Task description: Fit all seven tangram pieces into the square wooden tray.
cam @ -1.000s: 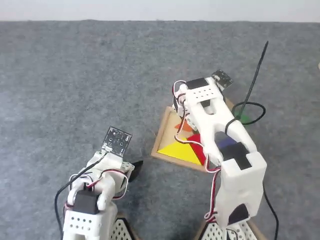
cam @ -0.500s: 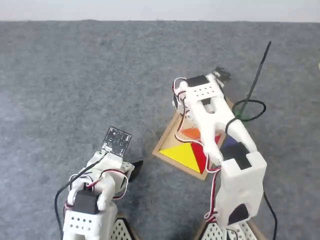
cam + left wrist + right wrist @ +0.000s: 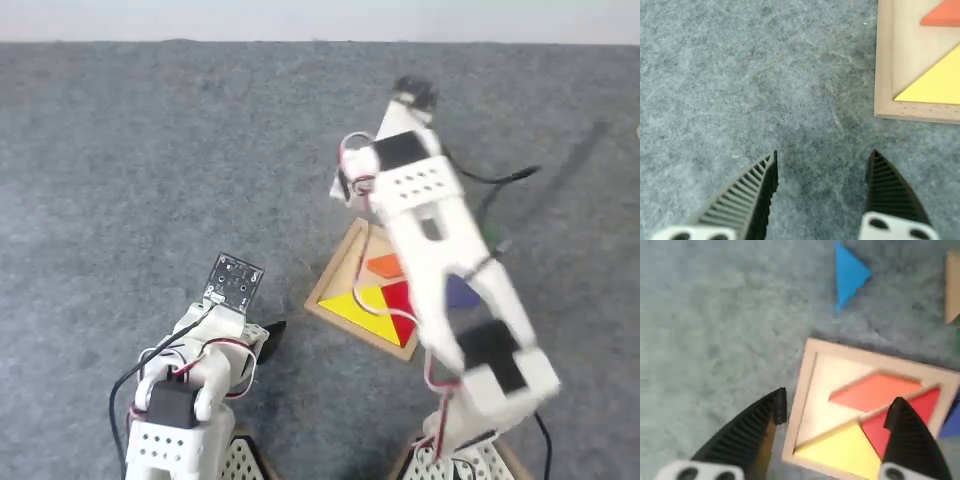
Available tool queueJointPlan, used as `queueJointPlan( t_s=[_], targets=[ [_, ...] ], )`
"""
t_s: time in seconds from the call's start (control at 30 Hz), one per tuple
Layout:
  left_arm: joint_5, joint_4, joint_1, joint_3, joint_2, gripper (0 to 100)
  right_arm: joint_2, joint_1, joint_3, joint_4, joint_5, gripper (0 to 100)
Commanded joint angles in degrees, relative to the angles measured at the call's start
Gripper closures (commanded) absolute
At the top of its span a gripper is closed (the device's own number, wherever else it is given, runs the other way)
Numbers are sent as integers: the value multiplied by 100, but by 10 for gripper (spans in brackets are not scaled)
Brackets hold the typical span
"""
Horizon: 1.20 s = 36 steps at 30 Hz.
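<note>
1. Grey carpeted table: takes up nearly the whole high view below a pale strip at the top edge.
2. Right arm: runs from the lower right of the high view up to the upper centre, passing over the right part of the tray.
3. Left arm: folded low in the lower left of the high view, well apart from the tray.
4. Square wooden tray: lies at centre right of the high view, turned corner-on. Its rim also shows at the upper right of the left wrist view and at the centre of the right wrist view. Part of its floor is bare.
5. Right gripper: jaws spread wide and holding nothing, above the tray's rim and bare floor.
6. Left gripper: jaws spread wide and holding nothing, over bare carpet near one tray corner.
7. Yellow triangle: flat in the tray along its lower rim.
8. Red triangle: in the tray, edge to edge with the yellow triangle.
9. Orange piece: in the tray, just above the yellow and red triangles.
10. Purple piece: right of the red triangle, partly hidden by the right arm.
11. Blue triangle: on the carpet outside the tray, in the upper centre of the right wrist view.
</note>
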Motion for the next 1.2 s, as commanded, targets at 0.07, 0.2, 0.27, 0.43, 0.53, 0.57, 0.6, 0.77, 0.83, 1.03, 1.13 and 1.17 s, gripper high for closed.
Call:
queueJointPlan(
  t_s=[0.07,0.2,0.27,0.43,0.53,0.57,0.6,0.77,0.83,1.03,1.13,1.17],
  targets=[
    [35,26,44,-66,-97,720,-2044,892,958,-4,1407,684],
    [35,26,44,-66,-97,720,-3090,1824,2593,-541,3024,684],
    [35,26,44,-66,-97,720,-3670,2334,3525,-945,3420,684],
    [62,26,62,-66,-97,720,-4857,3292,5371,-1253,4185,684],
    [26,26,176,-66,-97,720,-5262,3327,6066,-1270,4703,685],
    [9,18,123,-66,-97,720,-5349,3336,6259,-1288,4800,685],
    [-123,-26,-9,-66,-105,720,-5420,3345,6435,-1288,4879,685],
    [-1820,-993,-844,-119,-105,721,-5596,3407,7209,-1648,5275,685],
    [-1820,-1143,-835,-224,-97,721,-5596,3618,7490,-2062,5284,685],
    [-1565,-897,-422,-1385,484,721,-5596,4259,7657,-2431,5213,686],
    [-1231,-879,-70,-2316,1749,721,-5596,4541,7763,-2571,5196,686],
    [-1029,-809,62,-2738,2365,721,-5596,4611,7815,-2659,5204,686]
  ],
)
